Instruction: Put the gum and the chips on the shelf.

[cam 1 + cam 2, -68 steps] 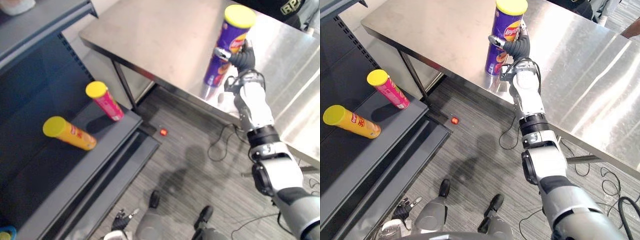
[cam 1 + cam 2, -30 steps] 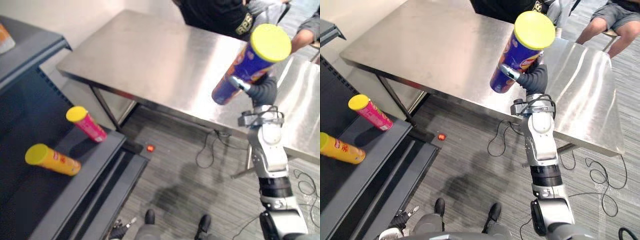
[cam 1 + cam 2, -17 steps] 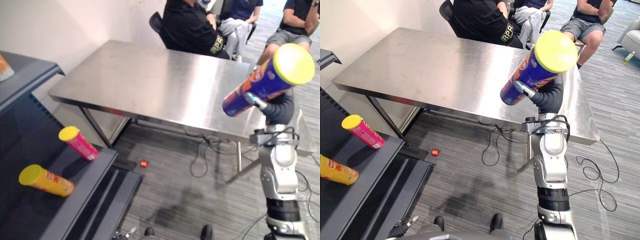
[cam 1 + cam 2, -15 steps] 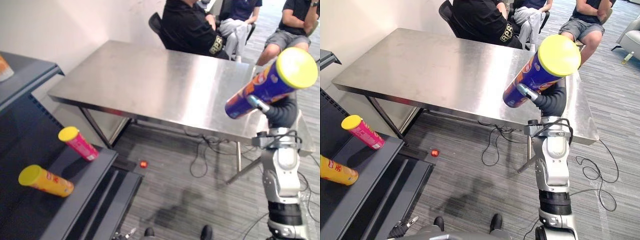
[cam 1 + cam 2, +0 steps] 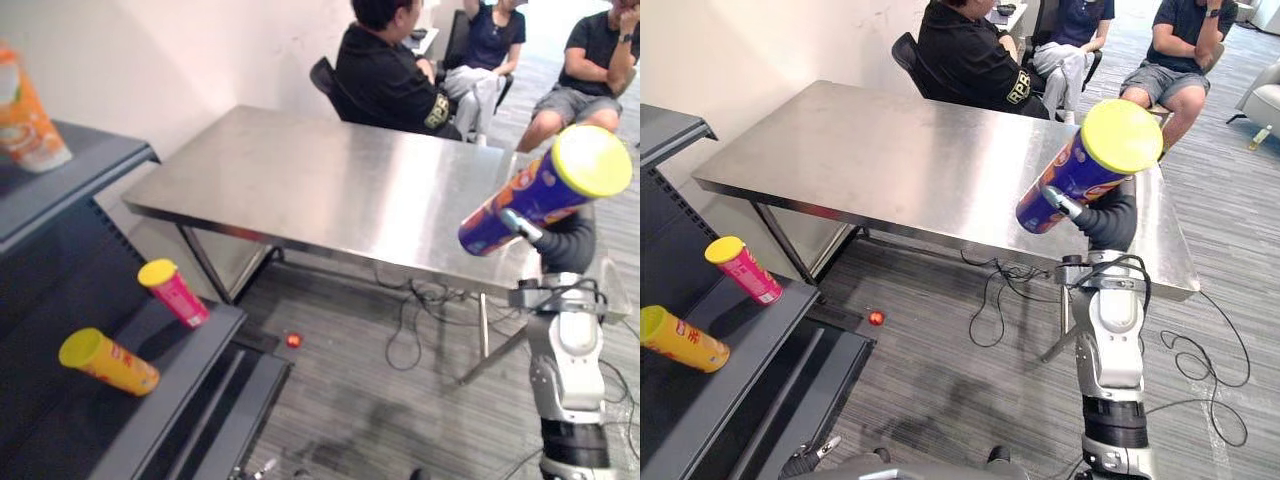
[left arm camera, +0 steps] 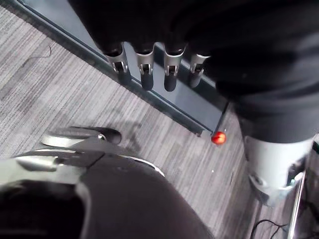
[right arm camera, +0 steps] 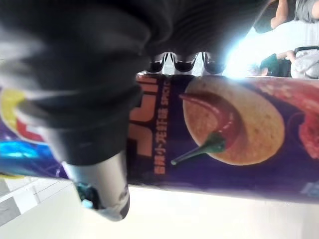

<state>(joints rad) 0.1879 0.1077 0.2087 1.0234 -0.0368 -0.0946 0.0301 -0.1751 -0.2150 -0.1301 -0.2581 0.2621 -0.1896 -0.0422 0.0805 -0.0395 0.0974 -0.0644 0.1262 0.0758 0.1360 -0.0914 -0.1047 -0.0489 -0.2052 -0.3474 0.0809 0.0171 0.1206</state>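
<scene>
Right hand (image 5: 1106, 222): raised high, with fingers and thumb wrapped round the middle of the chips can (image 5: 1080, 165).
Chips can: purple with a yellow lid, tilted, the lid end up and away from the hand. It is clear of every surface.
Counter (image 5: 890, 150): bare steel, below and behind the right hand. The can hangs over its near edge.
Left hand (image 6: 146, 69): down low near the floor (image 5: 960, 390), with its fingers hanging loose and fairly straight and nothing in them.
Shelf (image 5: 750, 340): well away from the right hand on the left side, and lower. Its base runs just past the left hand's fingertips.
On the shelf: a pink can (image 5: 743, 270) and a yellow can (image 5: 682, 340), both yellow-lidded and lying apart from each other. An orange bag (image 5: 25, 115) is on the board above.
Floor: a small red thing (image 5: 876, 318) lies by the shelf's foot, near the left hand.
People (image 5: 970, 50): seated beyond the counter, far side from the right hand.
</scene>
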